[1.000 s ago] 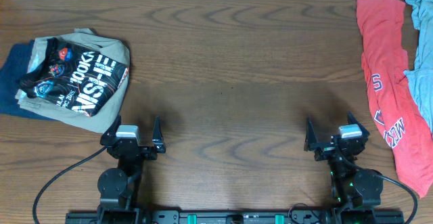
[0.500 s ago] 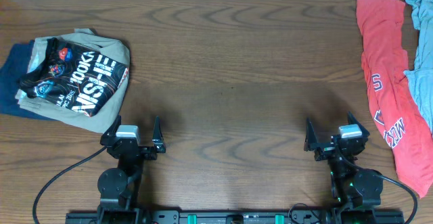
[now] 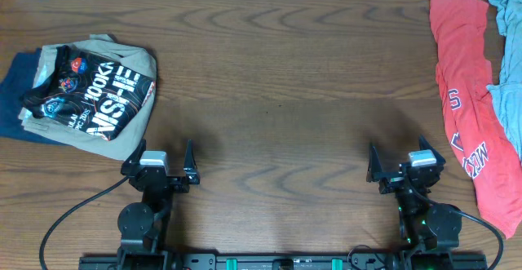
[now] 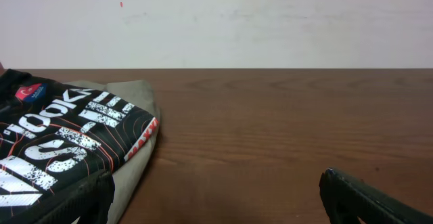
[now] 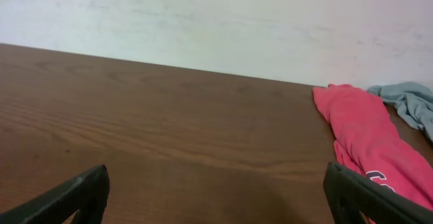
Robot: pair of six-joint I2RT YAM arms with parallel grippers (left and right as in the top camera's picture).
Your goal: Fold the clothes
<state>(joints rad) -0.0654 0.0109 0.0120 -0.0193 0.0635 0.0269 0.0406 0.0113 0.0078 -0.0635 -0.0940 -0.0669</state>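
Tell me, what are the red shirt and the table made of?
The red-orange T-shirt looks like soft, matte knit cloth, probably cotton: it lies limp, with creases and folds. The table looks like dark brown wood, or maybe a wood-look coating: swirly grain lines run along it, and the surface looks smooth with a faint shine.

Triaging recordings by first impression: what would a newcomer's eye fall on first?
The red-orange T-shirt lies unfolded at far right beside a pale blue garment. The black shirt with white print tops a folded pile at far left. The left pincer and right pincer stand open and empty at the front.
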